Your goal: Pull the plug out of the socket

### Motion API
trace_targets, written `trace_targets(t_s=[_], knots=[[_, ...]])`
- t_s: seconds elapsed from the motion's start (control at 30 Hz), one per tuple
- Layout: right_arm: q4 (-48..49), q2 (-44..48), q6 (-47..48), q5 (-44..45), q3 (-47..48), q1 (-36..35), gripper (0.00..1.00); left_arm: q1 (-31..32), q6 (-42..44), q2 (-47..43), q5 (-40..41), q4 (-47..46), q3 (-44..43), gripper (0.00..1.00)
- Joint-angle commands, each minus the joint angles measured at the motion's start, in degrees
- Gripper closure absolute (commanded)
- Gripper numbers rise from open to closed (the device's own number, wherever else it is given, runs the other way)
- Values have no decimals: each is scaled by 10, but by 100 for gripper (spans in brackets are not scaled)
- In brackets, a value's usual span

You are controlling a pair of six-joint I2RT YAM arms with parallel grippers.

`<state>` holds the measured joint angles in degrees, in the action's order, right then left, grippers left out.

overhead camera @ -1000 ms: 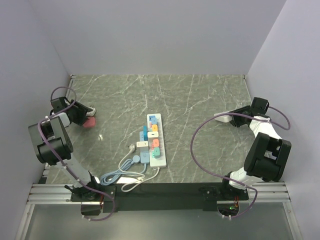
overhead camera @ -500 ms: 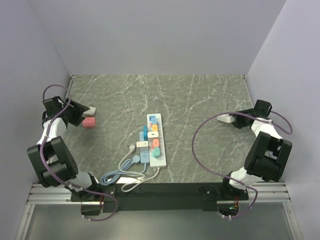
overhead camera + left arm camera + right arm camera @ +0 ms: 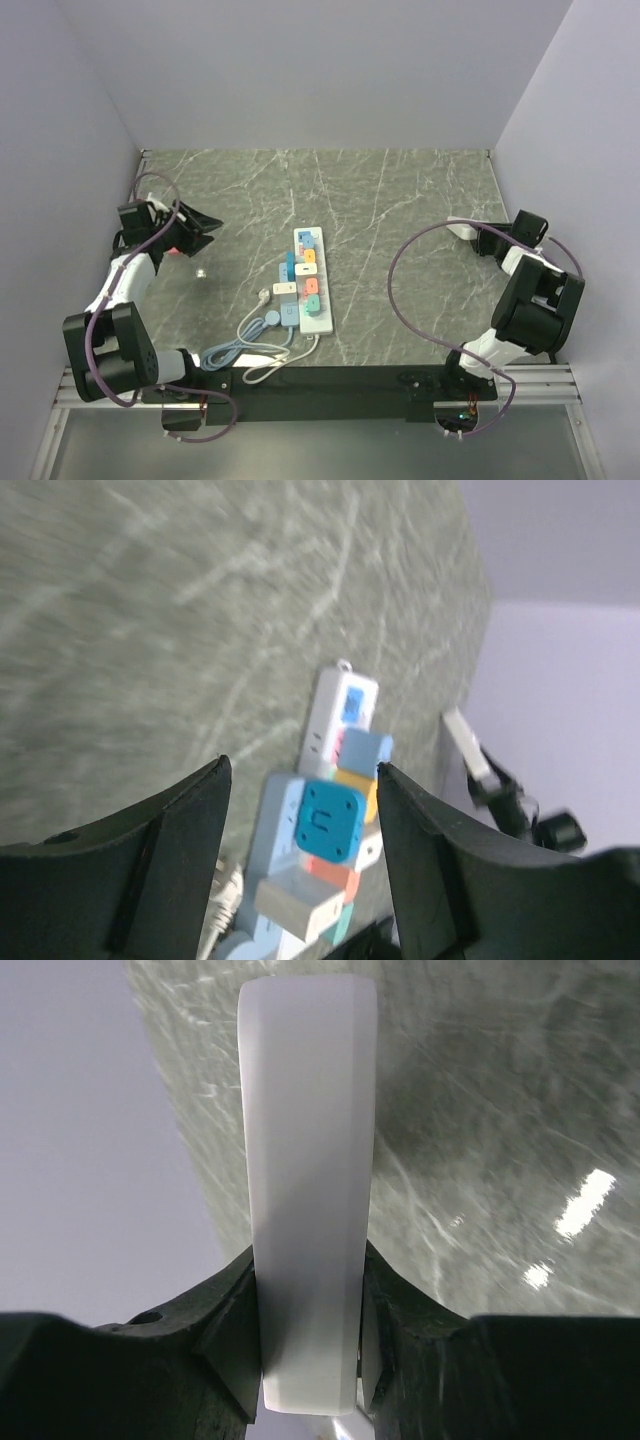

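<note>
**Socket** (image 3: 317, 318): long white strip lying mid-bench, a little left of centre and closer to the near edge. Its length runs near to far. In the left wrist view (image 3: 346, 702) its far end has a blue piece on it.

**Plugs** (image 3: 311, 286): a row of coloured blocks seated along the socket in blue, orange, white, salmon and teal. More sit against its left side. A dark blue plug (image 3: 328, 820) faces the left wrist camera squarely.

**Cords**: a thin white cord (image 3: 262, 373) and a blue-grey cable (image 3: 232, 349) curl from the socket's near end toward the near edge.

**Left claw** (image 3: 206, 236): by the left edge, well apart from the socket and touching none of it. It is spread wide with nothing in it. In its own view (image 3: 303, 770) the socket shows in the gap between the two dark fingers (image 3: 170, 860).

**Pink item** (image 3: 180, 250): small and partly hidden behind the left claw, so its kind is not clear; possibly a loose plug.

**Right claw** (image 3: 480, 236): by the right edge, well apart from the socket. It is closed on a flat white block (image 3: 310, 1190), whose sides are pressed by both fingers. From above, the block (image 3: 460, 228) juts out toward the bench centre.

**Bench** (image 3: 400, 190): grey-green marbled top, walled on the left, right and far sides.
</note>
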<state>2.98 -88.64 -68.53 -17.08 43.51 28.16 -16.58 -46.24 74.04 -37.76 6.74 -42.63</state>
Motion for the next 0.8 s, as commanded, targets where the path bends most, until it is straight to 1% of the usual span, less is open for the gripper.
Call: trace_targets(t_s=[0.0,0.03,0.13,0.2,0.23,0.3,0.33,0.37,0.4,0.43,0.53,0.7,0.73,0.77], knots=[[74,-34,-50,-4,-34,7,83,43,-3,-6,-37,-41,3,35],[93,-41,-55,-7,-41,8,77,51,-4,-7,-36,-48,4,35],[97,-48,-53,-4,-52,8,63,77,-8,-6,-36,-48,1,35],[96,-51,-47,-4,-54,10,59,86,-7,-9,-33,-48,-2,35],[96,-54,-45,-4,-54,13,54,88,-7,-10,-32,-48,-2,35],[91,-57,-37,-5,-49,16,49,92,-8,-7,-36,-50,-3,34],[82,-62,-34,-8,-46,20,44,94,-6,-4,-36,-47,-7,34],[78,-65,-30,-10,-42,22,41,98,-3,-1,-37,-41,-10,34],[67,-72,-24,-14,-34,28,34,102,-3,2,-36,-40,-13,34],[62,-76,-20,-16,-31,28,32,105,-3,4,-34,-40,-14,34],[59,-86,-8,-35,-21,38,30,119,-7,8,-23,-42,-18,34],[41,-58,19,-45,-12,51,28,139,-20,13,-16,-50,-26,34],[30,-43,25,-45,-8,54,26,143,-20,14,-12,-45,-29,34],[-20,-35,45,-38,9,56,26,150,-14,15,-7,-39,-34,34]])
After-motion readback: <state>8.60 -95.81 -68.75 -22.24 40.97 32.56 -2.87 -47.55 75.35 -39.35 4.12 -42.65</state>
